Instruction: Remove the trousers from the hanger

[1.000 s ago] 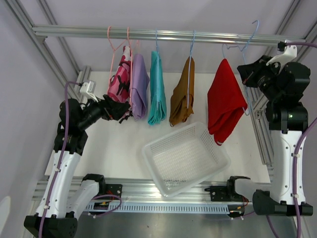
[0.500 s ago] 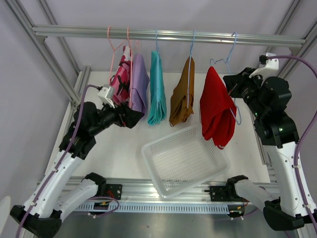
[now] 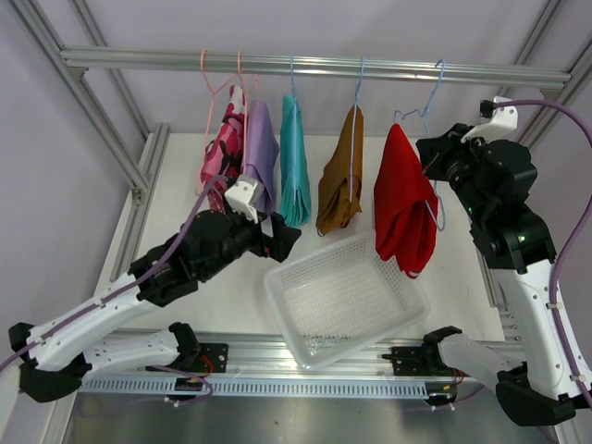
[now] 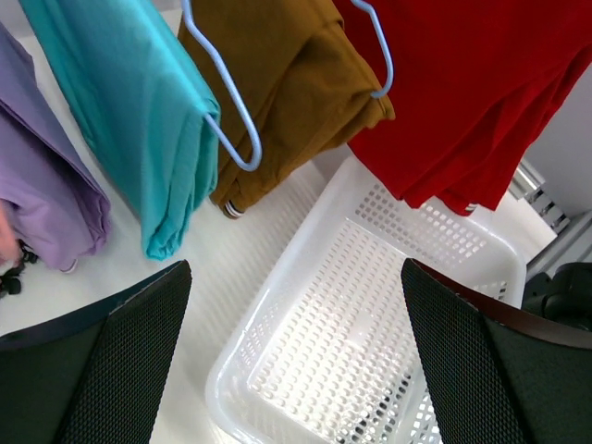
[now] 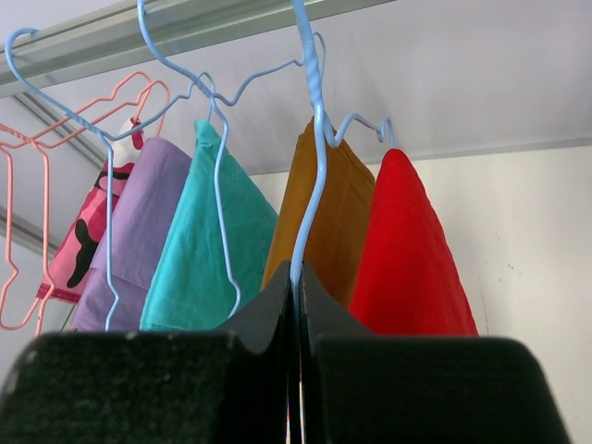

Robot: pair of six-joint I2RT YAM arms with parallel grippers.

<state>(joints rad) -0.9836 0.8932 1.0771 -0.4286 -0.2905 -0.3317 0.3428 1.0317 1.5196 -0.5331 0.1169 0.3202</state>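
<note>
Red cloth is what I'm after here: the red trousers [image 3: 404, 213] hang folded over a blue wire hanger [image 3: 427, 111] at the right end of the rail [image 3: 305, 65], above the far right corner of the white basket [image 3: 275, 285]. My right gripper [image 5: 296, 282] has its fingers pressed together on that hanger's wire, just below the hook, so I judge the hanger is secured but the garment is not yet off it. My left gripper [image 3: 282, 239] hangs just off the basket's far left corner with its fingers spread wide, holding nothing, below the teal pair [image 3: 294, 171] and the mustard pair [image 3: 340, 176]. To do this well I'd keep the right hand steady and the hanger level, bring the left across to the lower hem of the red pair, pinch the full fold and not one layer, then draw it down and sideways so it slides off the bar into the basket. The lilac pair [image 3: 261, 166] and the pink camouflage pair [image 3: 225, 153] wait further left.
</note>
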